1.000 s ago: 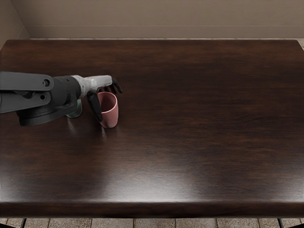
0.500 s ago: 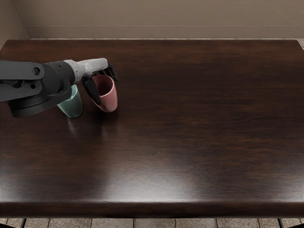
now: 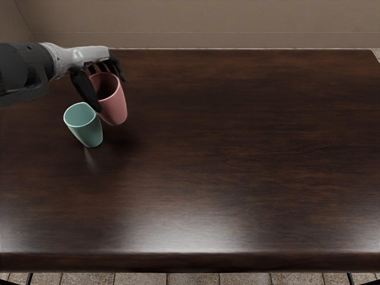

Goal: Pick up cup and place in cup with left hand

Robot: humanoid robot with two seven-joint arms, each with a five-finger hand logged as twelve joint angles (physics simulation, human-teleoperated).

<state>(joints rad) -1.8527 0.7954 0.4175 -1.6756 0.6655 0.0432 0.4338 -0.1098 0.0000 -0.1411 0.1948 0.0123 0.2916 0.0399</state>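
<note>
The pink cup (image 3: 113,110) appears raised above the table (image 3: 237,154), just beside the green cup (image 3: 88,132), grasped at its rim by the left hand (image 3: 89,57). The carry seems in hand; next, centre it over the green cup's mouth, then lower and release.
</note>
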